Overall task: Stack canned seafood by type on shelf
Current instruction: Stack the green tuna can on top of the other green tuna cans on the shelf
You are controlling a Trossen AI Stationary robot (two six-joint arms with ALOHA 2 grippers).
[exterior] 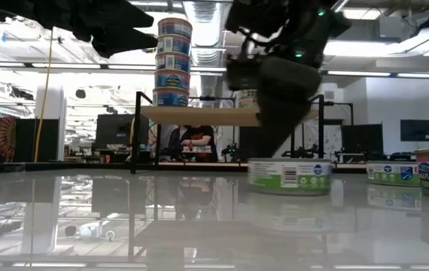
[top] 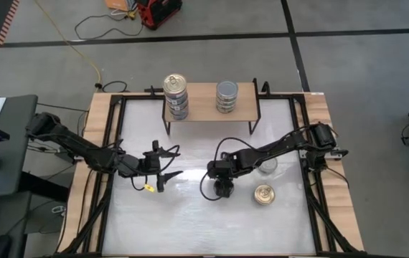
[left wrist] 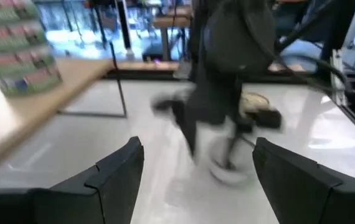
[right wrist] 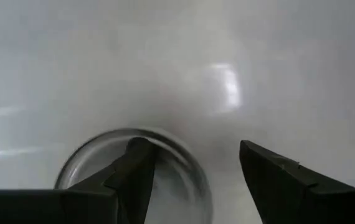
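Right end effector (top: 222,188), fingers apart and empty, hangs over a silver can (right wrist: 134,174) on the bench (top: 190,222), one finger over its lid; next, straddle it. Left end effector (top: 167,176) waits open, empty.

Shelf (top: 204,100) with two can stacks (top: 176,95); white table (top: 190,222).

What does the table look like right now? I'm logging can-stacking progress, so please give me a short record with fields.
shelf: light wood, at the table's far edge
gold-topped stack: on the shelf's left part, five cans high
silver-topped stack: on the shelf's right part
loose gold-topped can: on the table, right of centre
left gripper: open, empty
right gripper: open, over a silver-topped can, one finger above its lid
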